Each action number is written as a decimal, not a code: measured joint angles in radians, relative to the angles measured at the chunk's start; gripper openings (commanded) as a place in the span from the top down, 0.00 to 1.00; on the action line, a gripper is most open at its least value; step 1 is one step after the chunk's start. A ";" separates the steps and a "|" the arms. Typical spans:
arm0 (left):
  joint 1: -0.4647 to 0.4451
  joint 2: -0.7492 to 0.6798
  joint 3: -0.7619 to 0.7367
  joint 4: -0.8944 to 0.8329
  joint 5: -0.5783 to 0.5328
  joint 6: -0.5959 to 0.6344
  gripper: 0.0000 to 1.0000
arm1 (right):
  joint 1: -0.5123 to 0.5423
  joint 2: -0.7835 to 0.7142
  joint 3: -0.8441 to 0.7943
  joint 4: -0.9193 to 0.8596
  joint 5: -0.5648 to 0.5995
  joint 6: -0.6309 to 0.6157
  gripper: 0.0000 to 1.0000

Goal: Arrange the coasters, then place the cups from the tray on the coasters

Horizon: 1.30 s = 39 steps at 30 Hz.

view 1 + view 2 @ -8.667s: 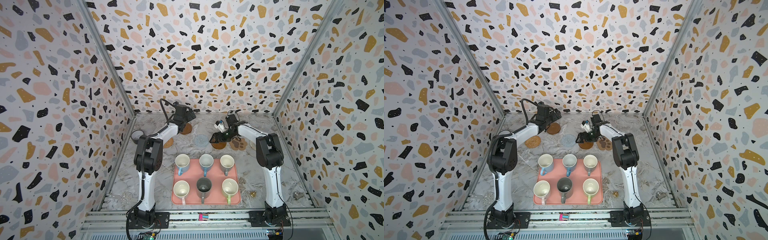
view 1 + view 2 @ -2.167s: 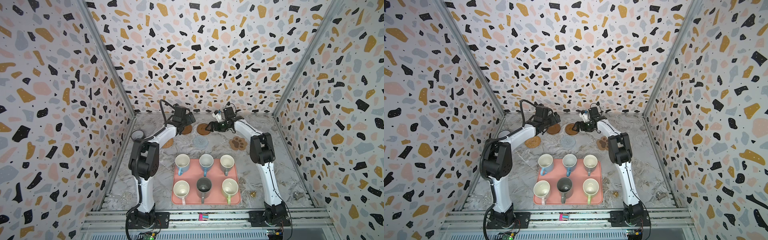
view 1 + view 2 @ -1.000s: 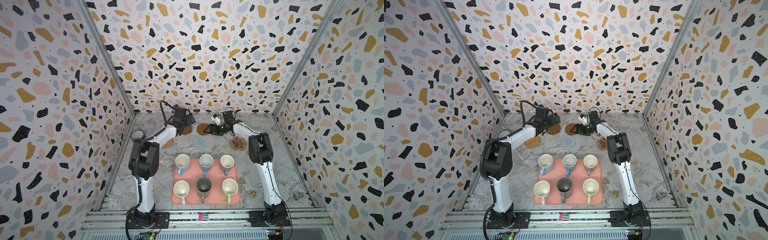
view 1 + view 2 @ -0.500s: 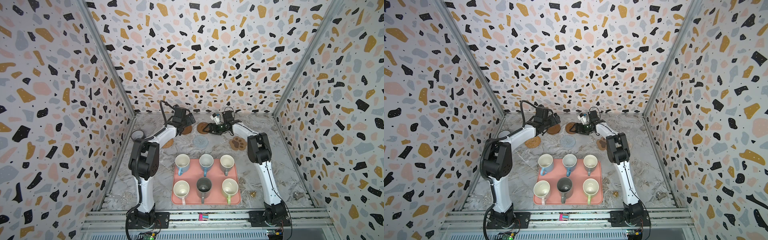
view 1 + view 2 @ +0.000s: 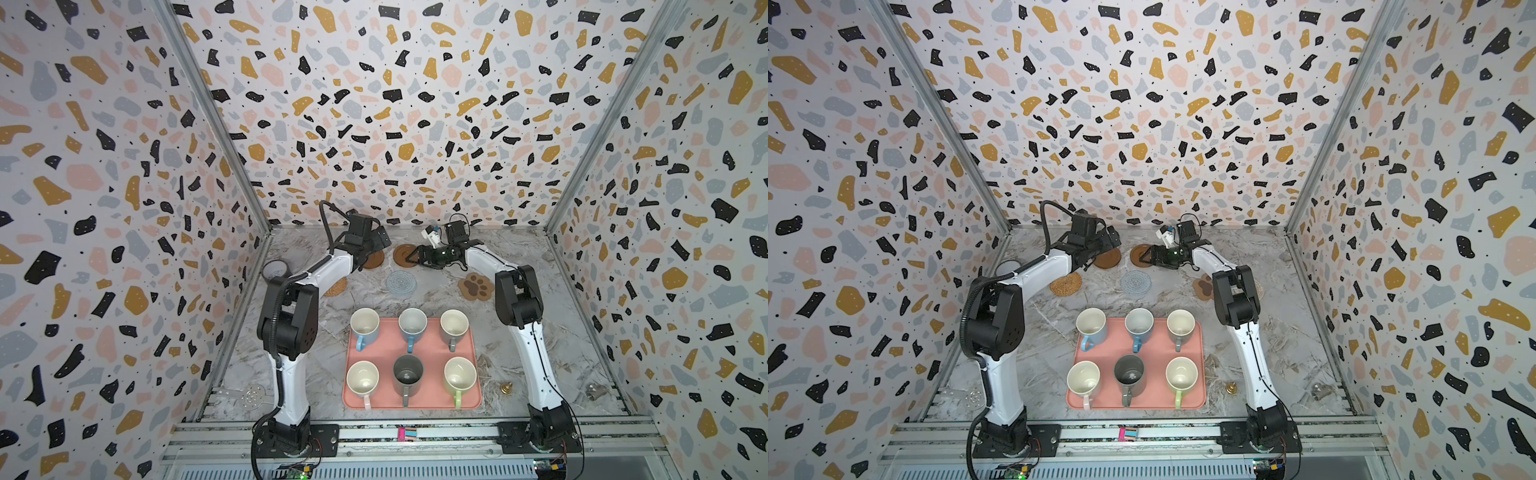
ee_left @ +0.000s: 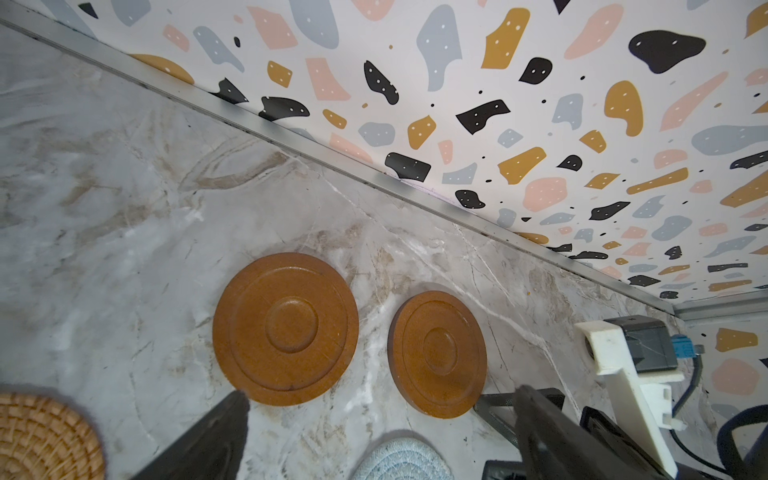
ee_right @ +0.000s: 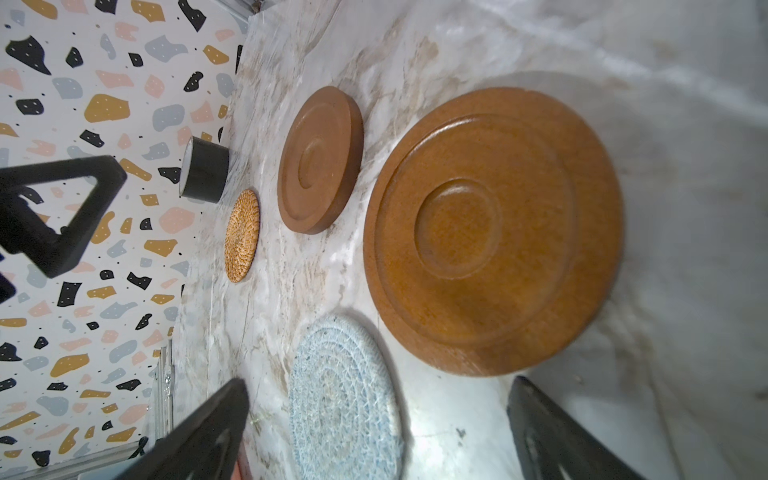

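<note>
Two brown wooden disc coasters [image 5: 372, 262] [image 5: 401, 253] lie side by side at the back of the table. In front of them lie a rattan round coaster [image 5: 1066, 284], a pale blue round coaster [image 5: 401, 282] and a paw-shaped coaster [image 5: 475, 286]. My left gripper [image 5: 376, 243] hangs open and empty over the left disc [image 6: 286, 328]. My right gripper [image 5: 413, 258] is open and empty at the near edge of the right disc [image 7: 494, 232]. Several cups stand in two rows on the pink tray [image 5: 429, 353], among them a dark grey cup [image 5: 408, 374].
A dark grey tape roll [image 5: 276, 270] stands by the left wall. A small brass object [image 5: 505, 388] and a clear one [image 5: 593, 390] lie at the front right. A perforated metal disc [image 5: 253, 395] sits at the front left. Patterned walls close in three sides.
The brown disc that lay by the paw coaster now lies at the back beside the other disc, with the right gripper there too. Over the last second nothing has visibly moved.
</note>
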<state>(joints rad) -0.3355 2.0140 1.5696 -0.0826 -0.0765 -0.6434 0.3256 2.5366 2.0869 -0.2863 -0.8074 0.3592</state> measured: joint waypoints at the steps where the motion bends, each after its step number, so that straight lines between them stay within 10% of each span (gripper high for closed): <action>1: 0.000 0.000 0.000 0.000 0.000 0.000 0.00 | -0.006 0.000 -0.001 0.010 0.003 0.008 0.01; 39: 0.000 0.000 0.000 -0.003 -0.004 0.000 0.00 | -0.007 0.090 0.014 0.374 0.026 0.309 0.01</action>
<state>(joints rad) -0.3355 2.0140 1.5696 -0.0856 -0.0803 -0.6437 0.3183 2.6266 2.1014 0.0875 -0.7815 0.6682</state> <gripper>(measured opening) 0.997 0.988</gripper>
